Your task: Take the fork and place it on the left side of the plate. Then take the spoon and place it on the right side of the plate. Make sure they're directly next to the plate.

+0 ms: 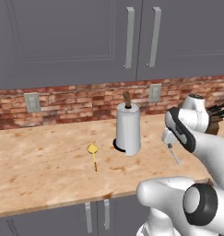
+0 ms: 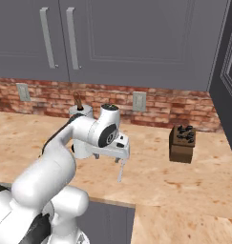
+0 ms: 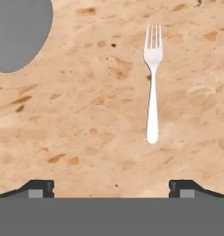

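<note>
The silver-grey fork [image 1: 175,156] [image 2: 121,172] lies flat on the speckled beige counter, at the right of the hand view [image 3: 152,83] with its tines pointing up. My gripper [image 1: 169,144] [image 2: 109,157] [image 3: 111,189] hovers just above the counter, pointing down. Its jaws stand wide open with nothing between them, and the fork lies a little ahead of the right fingertip [image 3: 182,187]. The yellow-gold spoon [image 1: 93,156] rests further left on the counter, bowl toward the wall. The plate is out of view.
A paper towel roll on a dark-based stand [image 1: 128,129] [image 2: 82,143] stands behind and left of the gripper; its round base [image 3: 16,32] shows at the hand view's top left. A brown knife block [image 2: 182,143] [image 1: 217,118] sits to the right. The counter's front edge [image 1: 62,206] is close.
</note>
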Controlling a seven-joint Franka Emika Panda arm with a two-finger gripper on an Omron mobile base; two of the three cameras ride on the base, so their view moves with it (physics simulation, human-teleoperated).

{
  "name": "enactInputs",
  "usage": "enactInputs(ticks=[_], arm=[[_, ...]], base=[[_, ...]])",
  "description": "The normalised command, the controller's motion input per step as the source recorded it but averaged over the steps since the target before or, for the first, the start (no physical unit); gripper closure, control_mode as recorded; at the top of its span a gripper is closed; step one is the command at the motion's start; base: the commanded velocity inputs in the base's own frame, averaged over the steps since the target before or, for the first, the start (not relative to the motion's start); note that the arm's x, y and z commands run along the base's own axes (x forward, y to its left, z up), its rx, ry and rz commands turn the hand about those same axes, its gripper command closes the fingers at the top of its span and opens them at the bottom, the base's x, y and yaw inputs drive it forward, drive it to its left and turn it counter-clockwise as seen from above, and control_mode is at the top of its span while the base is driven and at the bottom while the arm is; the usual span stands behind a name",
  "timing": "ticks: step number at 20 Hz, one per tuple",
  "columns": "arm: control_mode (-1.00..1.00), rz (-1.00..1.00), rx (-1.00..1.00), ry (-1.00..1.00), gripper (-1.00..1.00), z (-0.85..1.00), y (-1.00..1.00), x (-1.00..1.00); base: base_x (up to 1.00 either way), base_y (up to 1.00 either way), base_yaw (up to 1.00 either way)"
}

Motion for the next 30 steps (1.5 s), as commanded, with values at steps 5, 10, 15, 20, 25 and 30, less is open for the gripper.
enactInputs(ticks=[5, 10, 15, 20, 25, 30], arm=[[-1.00, 0.00, 0.00, 0.09, -1.00, -0.39, -0.29, 0.26], [-1.00, 0.00, 0.00, 0.09, -1.00, -0.47, -0.15, 0.25], [-1.00, 0.00, 0.00, 0.02, -1.00, -0.35, -0.15, 0.25], [-1.00, 0.00, 0.00, 0.00, -1.00, -0.30, -0.10, 0.25], [-1.00, 0.01, 0.00, 0.00, -1.00, -0.30, 0.00, 0.21], [-1.00, 0.05, 0.00, 0.00, -1.00, -0.23, 0.00, 0.23]], base=[[0.00, 0.00, 0.00], [0.00, 0.00, 0.00], [0.00, 0.00, 0.00], [0.00, 0.00, 0.00], [0.00, 0.00, 0.00], [0.00, 0.00, 0.00]])
